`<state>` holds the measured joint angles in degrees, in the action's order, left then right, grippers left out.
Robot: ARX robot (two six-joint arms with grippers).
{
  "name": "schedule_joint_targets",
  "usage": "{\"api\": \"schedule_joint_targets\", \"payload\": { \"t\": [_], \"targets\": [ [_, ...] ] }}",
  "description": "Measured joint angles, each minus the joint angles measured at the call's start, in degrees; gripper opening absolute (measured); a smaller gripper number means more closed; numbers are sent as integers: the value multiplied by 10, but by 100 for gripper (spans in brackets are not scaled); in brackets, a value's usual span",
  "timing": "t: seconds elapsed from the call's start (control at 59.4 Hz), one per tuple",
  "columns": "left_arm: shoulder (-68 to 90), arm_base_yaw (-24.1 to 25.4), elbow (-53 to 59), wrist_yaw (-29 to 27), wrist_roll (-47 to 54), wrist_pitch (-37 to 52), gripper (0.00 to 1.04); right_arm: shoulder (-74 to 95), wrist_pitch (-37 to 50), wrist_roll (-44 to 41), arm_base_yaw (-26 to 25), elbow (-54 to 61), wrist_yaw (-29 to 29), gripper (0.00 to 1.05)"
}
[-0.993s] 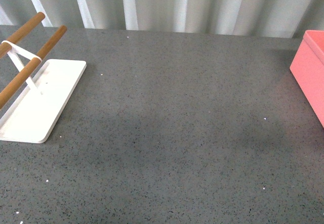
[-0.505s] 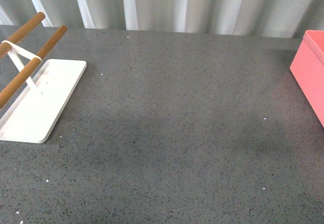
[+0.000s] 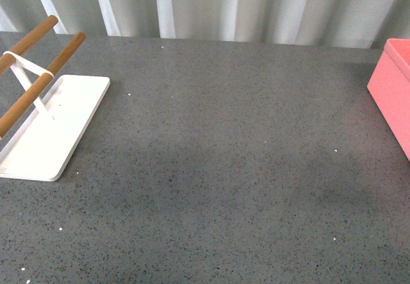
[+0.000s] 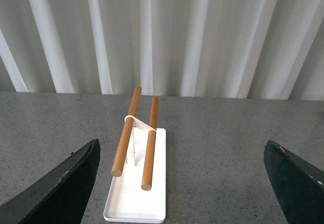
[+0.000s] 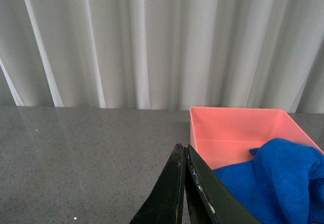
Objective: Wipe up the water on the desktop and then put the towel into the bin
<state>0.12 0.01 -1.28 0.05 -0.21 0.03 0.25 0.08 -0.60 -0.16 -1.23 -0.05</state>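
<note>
Towel (image 5: 276,178) lying inside the bin (image 5: 233,128), bunched against one wall, part heaped above the rim. Right gripper (image 5: 185,183) pressed together, empty, close beside the bin. Left gripper (image 4: 182,183) spread wide, empty, facing the white tray (image 4: 136,204) with its two wooden rods (image 4: 126,133). Task judged essentially complete.

Risks: heaped part of towel could slump over the rim if bin gets nudged; closeness of right fingers to the bin wall makes a knock on withdrawal plausible. Residual moisture possible on table (image 3: 224,168); faint darker patch near centre in front view, water or shadow, cannot tell.

Hidden: bin cut off at edge of front view, towel not visible there; neither arm in front view. Towel's lower part out of right wrist frame.
</note>
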Motion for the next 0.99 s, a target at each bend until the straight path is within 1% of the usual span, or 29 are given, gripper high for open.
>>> {"api": "schedule_joint_targets", "payload": {
  "t": [0.067,0.118,0.202,0.219,0.269,0.286,0.353,0.387,0.438,0.522,0.589,0.673,0.993],
  "targets": [
    [0,0,0,0,0,0,98,0,0,0,0,0,0,3],
    [0,0,0,0,0,0,98,0,0,0,0,0,0,9],
    [0,0,0,0,0,0,98,0,0,0,0,0,0,25],
    [0,0,0,0,0,0,98,0,0,0,0,0,0,27],
    [0,0,0,0,0,0,98,0,0,0,0,0,0,41],
    [0,0,0,0,0,0,98,0,0,0,0,0,0,43],
    [0,0,0,0,0,0,98,0,0,0,0,0,0,57],
    [0,0,0,0,0,0,98,0,0,0,0,0,0,66],
    [0,0,0,0,0,0,98,0,0,0,0,0,0,73],
    [0,0,0,0,0,0,98,0,0,0,0,0,0,89],
    [0,0,0,0,0,0,98,0,0,1,0,0,0,100],
    [0,0,0,0,0,0,98,0,0,1,0,0,0,97],
    [0,0,0,0,0,0,98,0,0,1,0,0,0,98]
  ]
}}
